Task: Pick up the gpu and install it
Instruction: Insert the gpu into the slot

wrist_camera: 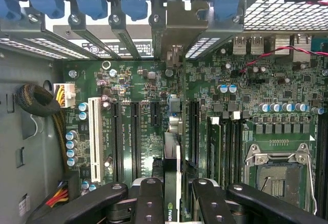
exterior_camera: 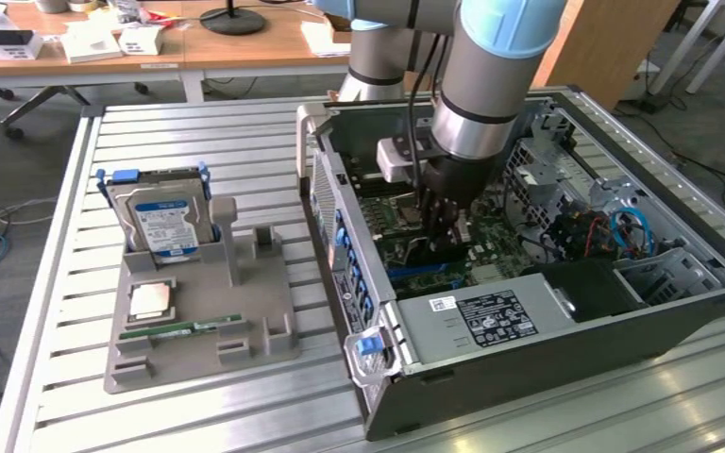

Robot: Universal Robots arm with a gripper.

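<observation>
The tool (exterior_camera: 445, 236) is down inside the open computer case (exterior_camera: 527, 321), which lies on its side on the slatted tabletop (exterior_camera: 186, 132), towards the edge on the exterior view's right. Its jaws are part-way closed, and in the wrist view the black fingers (wrist_camera: 148, 198) press on either face of the gpu (wrist_camera: 171, 152), so the card is held, not just touched. The gpu hangs edge-on over the motherboard (wrist_camera: 143, 80). Its silver end bracket (wrist_camera: 179, 24) sits up against the row of rear slot openings with blue latches. The card's lower edge is close to the long black expansion slots (wrist_camera: 136, 137); I cannot tell whether it is seated in one.

By my judgement the card is light and stiff but fragile: a thin board with exposed parts and a bare edge connector. The flat faces near the top edge, where the tool has it, look like the safest hold, clear of the connector and the bracket.

Near the opposite edge a grey holder (exterior_camera: 199, 321) carries a hard drive (exterior_camera: 161, 222), a processor (exterior_camera: 151, 300) and a RAM stick (exterior_camera: 193, 327)
</observation>
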